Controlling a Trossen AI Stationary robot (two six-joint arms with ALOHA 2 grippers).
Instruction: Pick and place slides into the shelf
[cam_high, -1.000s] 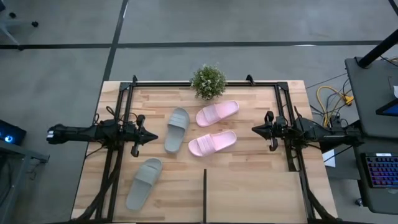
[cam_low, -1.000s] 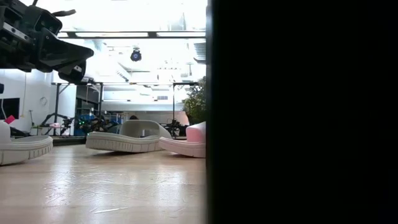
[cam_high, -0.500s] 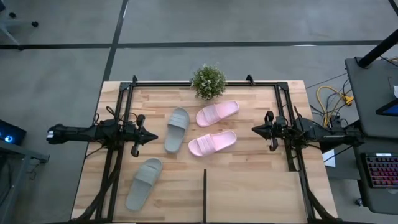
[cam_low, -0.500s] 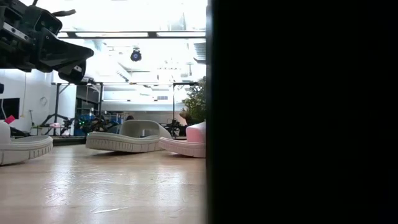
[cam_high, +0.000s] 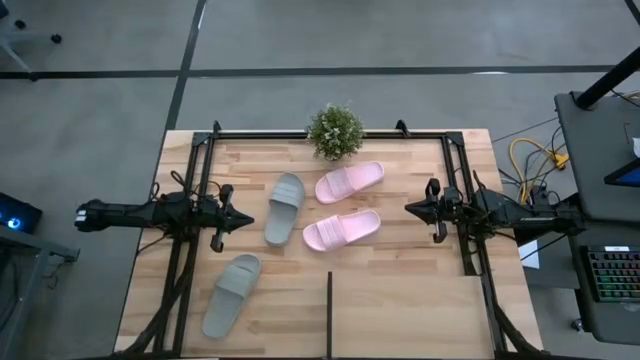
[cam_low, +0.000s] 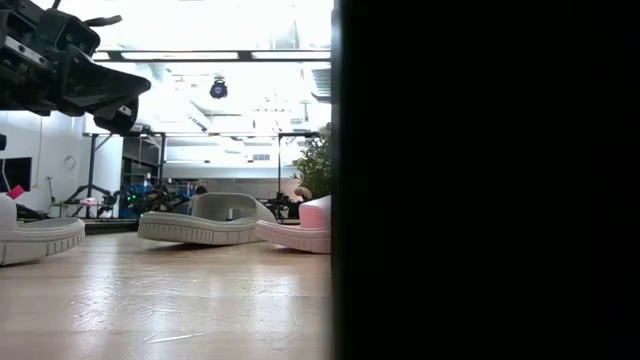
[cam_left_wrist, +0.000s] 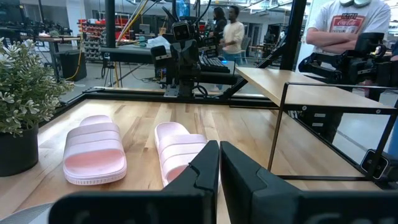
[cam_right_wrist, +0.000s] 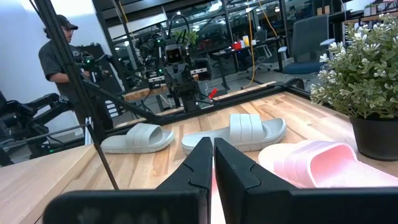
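Wooden counter (cam_high: 400, 300) fills mid-frame. Left claw (cam_high: 233, 221) hovers clenched at left; grey-green slides (cam_high: 285, 207) (cam_high: 232, 294) lie left of centre, pink slides (cam_high: 342, 230) (cam_high: 350, 182) centre, shelf (cam_high: 410, 318) lower right, right claw (cam_high: 415, 208) clenched.

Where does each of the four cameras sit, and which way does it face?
High view: overhead, looking straight down on the wooden table; both arms show, left gripper, right gripper.
Low view: at tabletop height, facing the room; one arm shows upper left, and the right half is blocked.
Left wrist view: behind the shut left gripper, facing the pale pink slide sandals.
Right wrist view: behind the shut right gripper, facing the grey-green slide sandals.
Both wrist views share the potted plant.
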